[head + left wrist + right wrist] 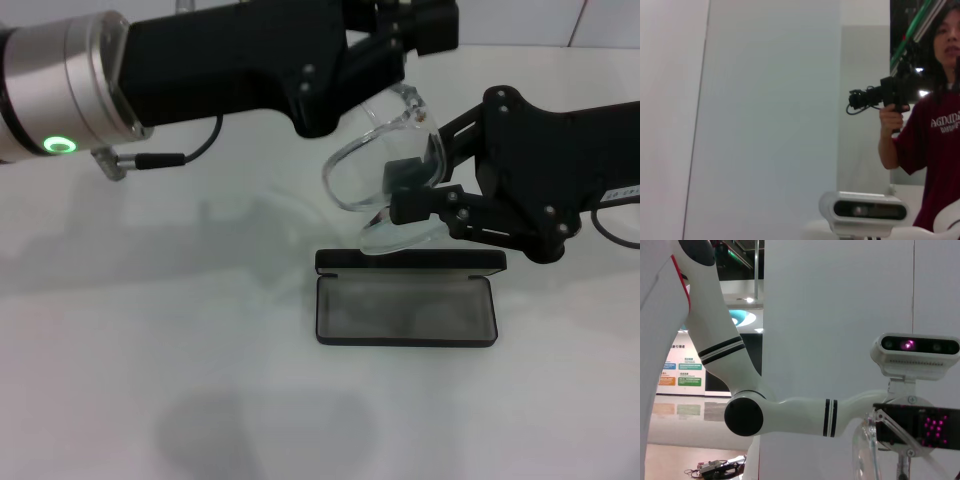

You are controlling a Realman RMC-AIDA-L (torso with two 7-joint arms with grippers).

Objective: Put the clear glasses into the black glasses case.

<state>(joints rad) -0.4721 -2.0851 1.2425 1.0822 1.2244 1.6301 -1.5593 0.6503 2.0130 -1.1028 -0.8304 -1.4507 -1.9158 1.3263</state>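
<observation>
1. The right gripper (pixel 418 191) reaches in from the right of the table (pixel 150 380), its jaws pressed onto the clear glasses (pixel 375 160) at the lower lens and frame, holding them in the air well above the black glasses case (pixel 405 300).
2. The left gripper (pixel 385 45) comes across from the left, high over the glasses; its fingers sit at the upper temple end, but I cannot tell whether they pinch it or merely rest near it.
3. The case lies open on the table, grey lining up, its lid standing along the far side. Its long axis runs left to right.
4. The glasses stand tilted: their long axis runs steeply from the upper temple down to the lens hanging well above the case, so it crosses the case's axis rather than matching it.
5. Judged from this, the step in hand is moving the temple with the left gripper. Done well, it calls for holding the frame still with the right gripper while the left moves the temple.
6. The risk is the frame shifting in the right gripper.
</observation>
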